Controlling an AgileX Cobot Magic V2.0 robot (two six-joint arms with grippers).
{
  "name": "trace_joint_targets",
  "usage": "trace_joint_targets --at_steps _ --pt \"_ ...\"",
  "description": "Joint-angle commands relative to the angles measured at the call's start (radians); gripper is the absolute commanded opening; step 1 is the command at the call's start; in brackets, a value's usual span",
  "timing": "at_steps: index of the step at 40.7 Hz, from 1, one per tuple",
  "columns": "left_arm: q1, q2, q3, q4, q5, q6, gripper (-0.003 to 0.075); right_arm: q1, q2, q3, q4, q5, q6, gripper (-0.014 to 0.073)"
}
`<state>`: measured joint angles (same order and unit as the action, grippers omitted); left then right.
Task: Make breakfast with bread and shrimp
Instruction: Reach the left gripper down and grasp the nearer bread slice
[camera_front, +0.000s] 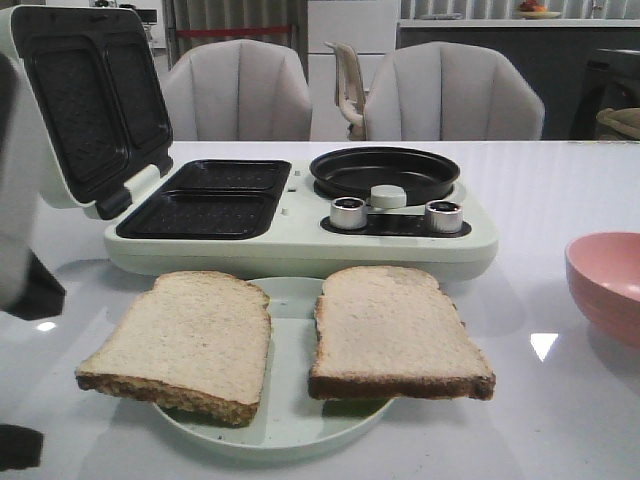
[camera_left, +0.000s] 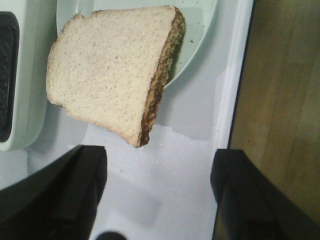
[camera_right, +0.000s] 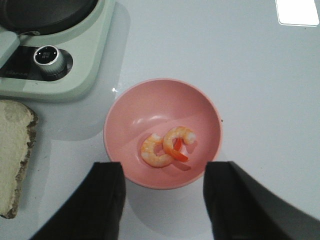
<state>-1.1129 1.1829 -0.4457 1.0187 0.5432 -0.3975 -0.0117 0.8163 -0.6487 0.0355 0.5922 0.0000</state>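
While both arms hang above the white table (camera_front: 560, 200), nothing held. Left gripper (camera_left: 157, 195): jaws spread wide, empty, poised over bare tabletop just off the table's edge side of the near slice. Right gripper (camera_right: 162, 200): jaws likewise parted, empty, straddling the near rim of the pink bowl (camera_right: 162, 100) from above, not touching as far as visible. Two shrimp (camera_right: 167, 146) in that bowl, curled, orange-pink and white, lying against each other at the bowl's bottom; one red-orange tail showing. Bowl seen in front view at 3 o'clock from the plate (camera_front: 290, 420), well apart from it, partly cut by the frame edge. Bread: left slice (camera_front: 185, 340) and right slice (camera_front: 395, 330) flat on the pale green plate, side by side, narrow gap between, both overhanging the rim; brown crust edges facing the camera. Breakfast maker (camera_front: 300, 215), pale green, at 12 o'clock from the plate, just beyond it. Lid (camera_front: 85, 100) raised at its left end, two dark textured plates inside; two matching dark sandwich wells (camera_front: 205, 195) open beneath. Round black pan (camera_front: 385, 172) on the maker's right half, two silver knobs (camera_front: 350, 212) in front of it. Pale upholstered chairs (camera_front: 450, 95) beyond the table at 12 o'clock.
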Motion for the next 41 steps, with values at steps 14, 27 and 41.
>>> trace_joint_targets --at_steps 14,27,41 --pt "-0.023 0.333 -0.133 0.404 0.203 -0.424 0.0487 -0.005 -0.004 -0.027 -0.004 -0.068 -0.006 0.0474" --pt "-0.010 0.453 -0.134 0.529 0.243 -0.466 0.0484 -0.005 -0.004 -0.027 -0.004 -0.068 -0.006 0.0474" --pt "0.001 0.462 -0.134 0.568 0.285 -0.527 0.0274 -0.005 -0.004 -0.027 -0.004 -0.068 -0.006 0.0474"
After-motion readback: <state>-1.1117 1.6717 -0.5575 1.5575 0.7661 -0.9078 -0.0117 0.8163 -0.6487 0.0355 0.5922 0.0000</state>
